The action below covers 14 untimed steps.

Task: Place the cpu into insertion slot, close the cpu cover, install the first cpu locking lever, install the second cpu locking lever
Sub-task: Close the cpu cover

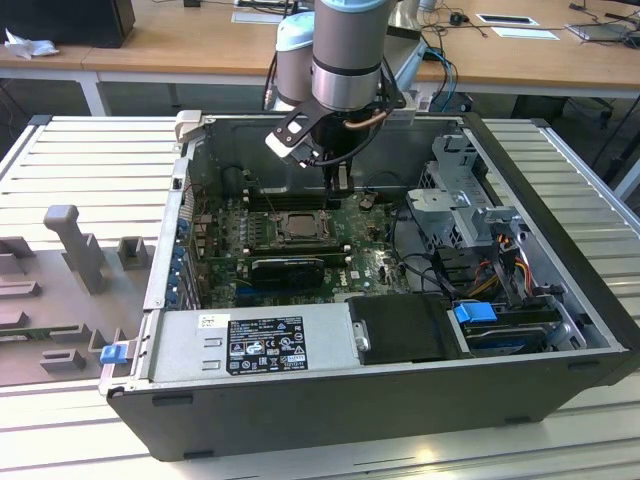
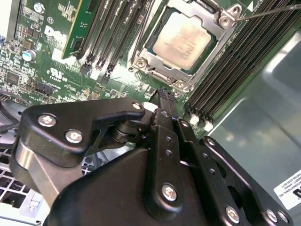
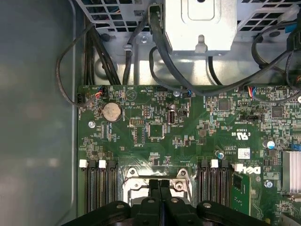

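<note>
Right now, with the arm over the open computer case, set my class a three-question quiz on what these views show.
1. True or false: the flat, silvery-grey square cpu is seated on the green circuit board inside the case.
2. The black tool hangs nearest: A the round silver coin battery; B the square metal cpu cover; C the blue drive latch.
3. Fill in: the tool is ____ (open or shut).
Key: 1 true; 2 B; 3 shut.
</note>
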### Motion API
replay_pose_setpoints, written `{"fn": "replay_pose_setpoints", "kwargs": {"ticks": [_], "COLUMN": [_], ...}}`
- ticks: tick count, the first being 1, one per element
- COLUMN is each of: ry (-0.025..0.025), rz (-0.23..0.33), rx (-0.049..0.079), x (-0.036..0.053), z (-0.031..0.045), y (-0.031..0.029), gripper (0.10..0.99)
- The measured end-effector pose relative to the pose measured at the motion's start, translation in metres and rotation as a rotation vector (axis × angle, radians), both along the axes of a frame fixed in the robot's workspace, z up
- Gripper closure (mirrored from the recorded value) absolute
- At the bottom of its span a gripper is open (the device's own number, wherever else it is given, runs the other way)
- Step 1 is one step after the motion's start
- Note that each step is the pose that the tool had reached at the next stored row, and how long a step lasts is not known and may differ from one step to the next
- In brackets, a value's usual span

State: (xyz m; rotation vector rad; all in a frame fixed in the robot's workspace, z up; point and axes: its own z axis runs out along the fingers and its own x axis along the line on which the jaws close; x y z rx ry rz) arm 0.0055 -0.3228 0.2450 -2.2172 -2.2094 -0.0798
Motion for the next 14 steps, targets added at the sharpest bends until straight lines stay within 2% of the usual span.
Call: {"fn": "replay_pose_setpoints", "kwargs": {"ticks": [10, 14], "ry": [0.0000, 0.0000], "rz": [0.000, 0.000], "rx": [0.000, 0.000], "x": [-0.0204, -0.0252], "z": [-0.0017, -0.0018], "y": [0.0000, 0.0000], "gripper": [0.980, 0.980]}}
